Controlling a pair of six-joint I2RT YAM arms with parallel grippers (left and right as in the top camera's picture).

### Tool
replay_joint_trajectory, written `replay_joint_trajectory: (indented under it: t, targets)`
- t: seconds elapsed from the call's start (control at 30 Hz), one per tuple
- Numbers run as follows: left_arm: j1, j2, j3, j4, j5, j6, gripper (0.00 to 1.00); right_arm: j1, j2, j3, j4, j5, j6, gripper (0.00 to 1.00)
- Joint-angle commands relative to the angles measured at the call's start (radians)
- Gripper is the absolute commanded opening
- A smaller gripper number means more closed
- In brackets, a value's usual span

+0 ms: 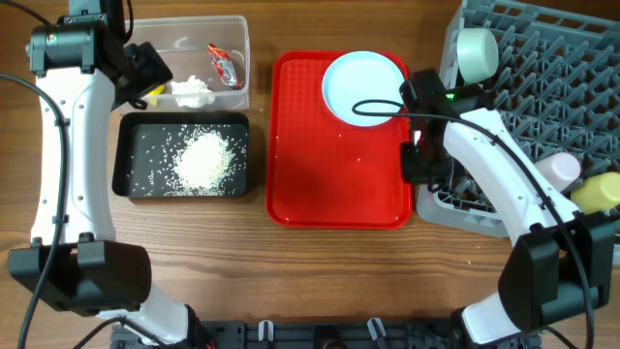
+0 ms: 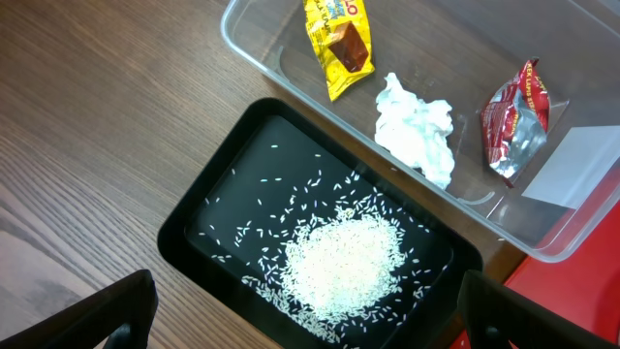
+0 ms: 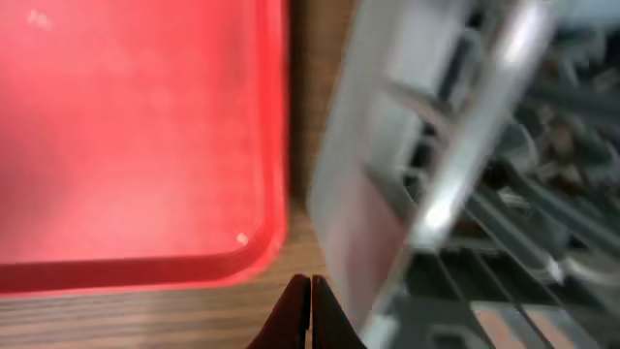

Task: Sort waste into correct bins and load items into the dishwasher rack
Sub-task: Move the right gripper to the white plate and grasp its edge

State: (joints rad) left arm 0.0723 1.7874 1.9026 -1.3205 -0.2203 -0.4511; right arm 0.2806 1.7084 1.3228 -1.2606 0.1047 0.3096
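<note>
The clear tub [image 1: 237,34] holds a red wrapper [image 1: 226,66], a white tissue [image 1: 192,90] and a yellow wrapper [image 2: 339,44]. The black tray [image 1: 124,155] holds a heap of rice [image 1: 203,160]. The light-blue plate [image 1: 363,87] lies on the red serving tray. The grey rack [image 1: 542,87] holds a pale-green bowl [image 1: 477,53], a pink cup [image 1: 560,170] and a yellow cup [image 1: 596,192]. My left gripper [image 1: 145,76] is open and empty above the tub's left end; its fingers [image 2: 310,315] frame the rice [image 2: 344,262]. My right gripper [image 3: 310,310] is shut and empty, low between the red tray and the rack.
The red serving tray [image 1: 329,184] lies in the middle, with a few stray rice grains on it. The right arm [image 1: 484,145] reaches over the rack's front left corner. Bare wooden tabletop [image 1: 291,271] runs along the front. No light-blue bowl shows.
</note>
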Motion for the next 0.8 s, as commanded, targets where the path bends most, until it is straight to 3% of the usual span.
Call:
replay_joint_trajectory:
  t: [0.0,0.47,0.63,0.77]
  targets:
    - [0.004,-0.02,-0.006,0.001,-0.016,-0.01,1.0,0.002,-0.024,-0.007,-0.016,0.065,0.042,0.05]
    - [0.004,-0.02,-0.006,0.001,-0.016,-0.01,1.0,0.002,-0.024,-0.007,-0.068,0.171,0.086,0.06]
    - [0.004,-0.02,-0.006,0.001,-0.016,-0.01,1.0,0.003,-0.024,0.01,0.018,0.12,0.031,0.06]
    - [0.004,-0.02,-0.006,0.001,-0.016,-0.01,1.0,0.003,-0.037,0.025,0.047,0.008,-0.066,0.18]
